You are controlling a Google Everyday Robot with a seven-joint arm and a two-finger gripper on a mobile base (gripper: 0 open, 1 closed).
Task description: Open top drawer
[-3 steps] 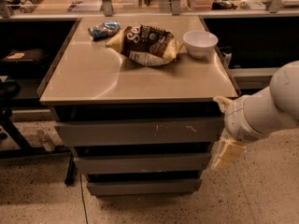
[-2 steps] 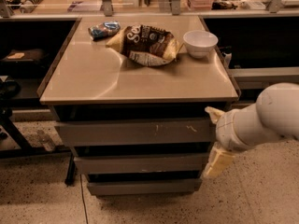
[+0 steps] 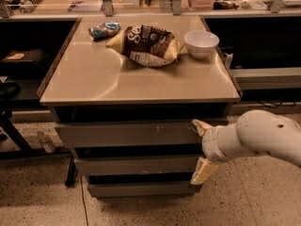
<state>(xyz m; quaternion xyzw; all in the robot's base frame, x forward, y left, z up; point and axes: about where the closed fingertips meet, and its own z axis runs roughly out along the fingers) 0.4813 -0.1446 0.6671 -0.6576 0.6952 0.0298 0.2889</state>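
The top drawer (image 3: 127,133) is the wide grey front panel just under the table top, with small pale scuffs right of centre. Its interior does not show. My gripper (image 3: 199,149) is at the right end of the drawer fronts, open, with its fingers spread one above the other. The upper fingertip (image 3: 199,126) is against the right end of the top drawer front. The lower fingertip (image 3: 202,171) hangs by the right end of the second drawer (image 3: 136,165). The white arm (image 3: 258,138) comes in from the right.
On the tan table top (image 3: 94,79) lie a brown chip bag (image 3: 148,44), a small blue packet (image 3: 104,29) and a white bowl (image 3: 201,43). A third, lowest drawer (image 3: 141,189) sits near the speckled floor. Dark shelving stands behind on both sides.
The arm and gripper have moved left, from beside the cabinet's right side onto the right end of the drawer fronts. The drawers have not moved.
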